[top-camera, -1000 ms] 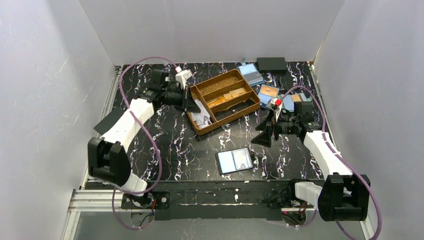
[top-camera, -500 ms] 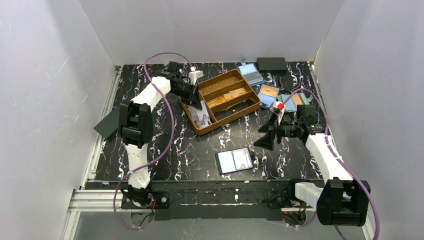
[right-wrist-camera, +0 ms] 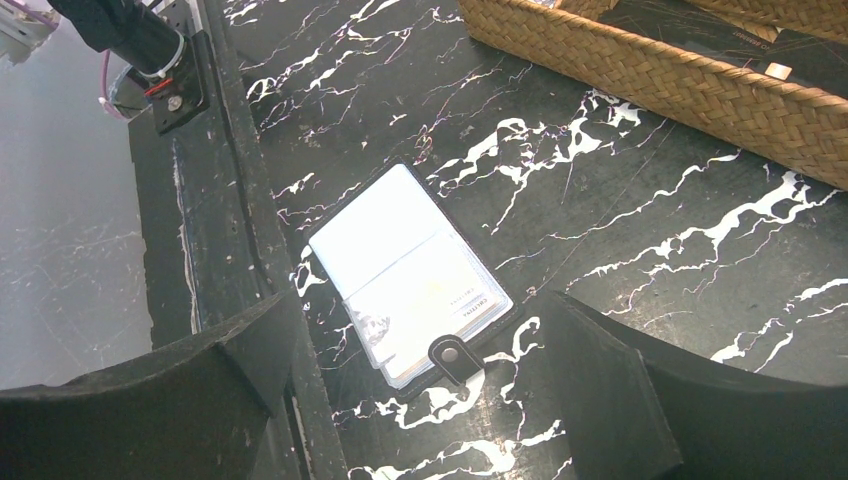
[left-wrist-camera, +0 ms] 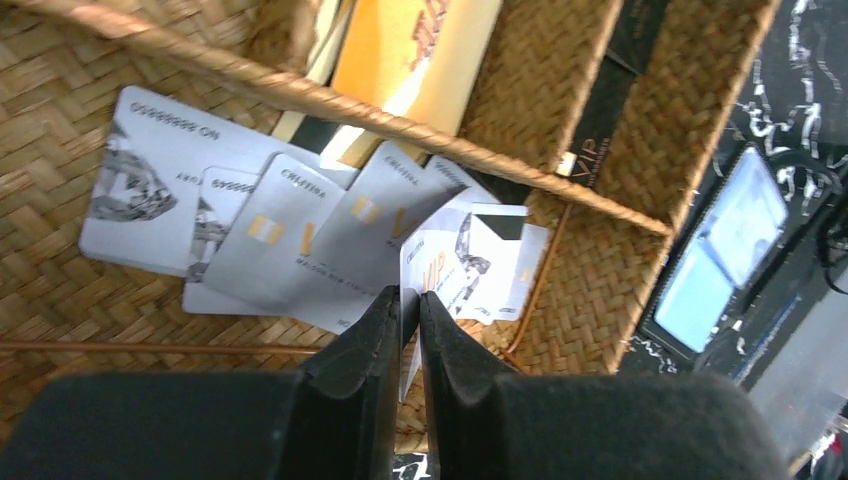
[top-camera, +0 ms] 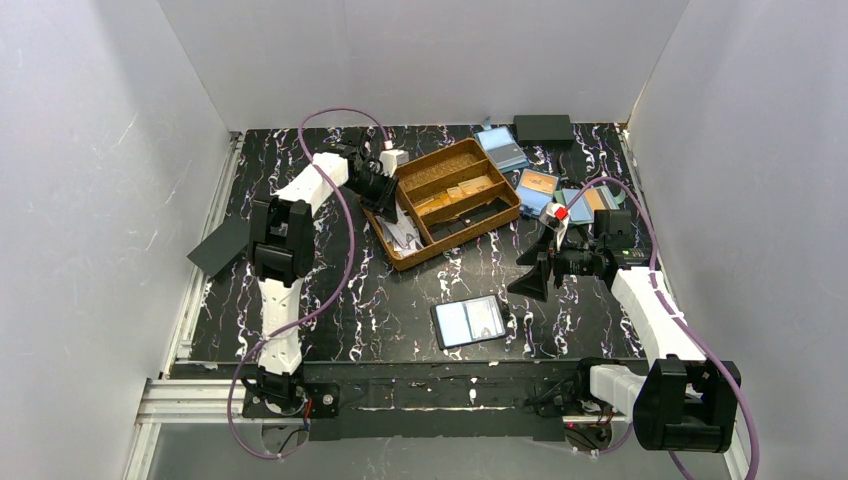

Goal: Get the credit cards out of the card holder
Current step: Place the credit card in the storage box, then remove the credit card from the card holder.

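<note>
1. Across the black bench [top-camera: 350, 300], veined in white like marble, plain white walls [top-camera: 420, 60] close off three sides (the arm bases line the near edge).
2. Close to that near edge, on open bench well apart from the tray, the card holder [top-camera: 469, 322] lies spread flat. It has a black rim, light blue lining and a snap tab, and a pale printed card shows in one pocket.
3. The right claw [right-wrist-camera: 415, 305] hovers beside it, jaws wide apart and holding nothing.
4. Mid-bench, the woven tray [top-camera: 460, 238] sits askew. The credit cards [left-wrist-camera: 300, 240] lie fanned and overlapping in its near-left compartment, smooth plastic on coarse weave.
5. The left claw [left-wrist-camera: 410, 310] hangs over them, jaws almost together. A pale card edge shows in the slit, but I cannot tell whether it is pinched.
</note>
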Available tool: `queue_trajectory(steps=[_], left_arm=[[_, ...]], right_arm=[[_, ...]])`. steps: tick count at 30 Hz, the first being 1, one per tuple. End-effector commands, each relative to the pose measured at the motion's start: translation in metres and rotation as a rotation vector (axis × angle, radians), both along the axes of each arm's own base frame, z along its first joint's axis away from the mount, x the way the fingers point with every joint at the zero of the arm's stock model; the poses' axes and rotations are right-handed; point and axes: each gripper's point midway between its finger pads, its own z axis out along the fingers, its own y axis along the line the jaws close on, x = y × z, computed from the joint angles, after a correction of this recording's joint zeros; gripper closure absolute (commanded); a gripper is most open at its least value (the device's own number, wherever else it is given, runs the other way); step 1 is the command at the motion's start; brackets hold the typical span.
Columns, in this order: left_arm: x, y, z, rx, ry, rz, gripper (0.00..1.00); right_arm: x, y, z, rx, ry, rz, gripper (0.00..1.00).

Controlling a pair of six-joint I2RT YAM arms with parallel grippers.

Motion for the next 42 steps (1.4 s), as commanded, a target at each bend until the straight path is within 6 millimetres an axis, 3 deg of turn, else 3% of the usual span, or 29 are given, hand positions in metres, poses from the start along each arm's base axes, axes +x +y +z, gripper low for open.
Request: queue_trajectory(steps=[1,10,13,16,19,21,22,23,24,28,35,42], left_arm=[[0.022,0.016,0.01,0.102,-0.104,0.048,0.88],[0.064,0.03,0.08,0.139,-0.384,0.211,0.7],[0.067,0.034,0.109,0.116,-0.463,0.273,0.67],[0.056,0.035,0.137,0.049,-0.527,0.333,0.61],[0.029,0.035,0.171,-0.07,-0.585,0.413,0.5],[0.008,0.036,0.183,-0.17,-0.602,0.488,0.32],[-0.01,0.037,0.169,-0.219,-0.551,0.539,0.18],[-0.02,0.038,0.169,-0.278,-0.551,0.58,0.07],[-0.031,0.04,0.173,-0.333,-0.547,0.622,0.02],[-0.077,0.045,0.151,-0.442,-0.37,0.755,0.02],[-0.156,0.031,0.158,-0.637,-0.225,0.657,0.02],[-0.193,0.029,0.149,-0.819,-0.058,0.738,0.02]], right_arm=[[0.001,0.001,0.01,0.012,-0.039,0.014,0.02],[0.001,0.0,0.006,0.007,-0.031,0.02,0.02],[0.001,0.0,0.006,0.0,-0.037,0.021,0.02],[0.001,-0.001,0.006,-0.01,-0.051,0.021,0.01],[0.0,-0.003,0.006,-0.024,-0.068,0.02,0.02],[0.0,-0.003,0.006,-0.031,-0.08,0.019,0.02],[0.0,-0.003,0.006,-0.032,-0.085,0.019,0.02],[0.0,-0.004,0.006,-0.034,-0.089,0.019,0.02],[0.003,-0.008,0.005,-0.037,-0.093,-0.001,0.02],[0.004,-0.012,0.004,-0.051,-0.109,-0.017,0.02],[0.008,-0.018,0.0,-0.066,-0.116,-0.044,0.02],[0.012,-0.021,-0.005,-0.068,-0.097,-0.075,0.02]])
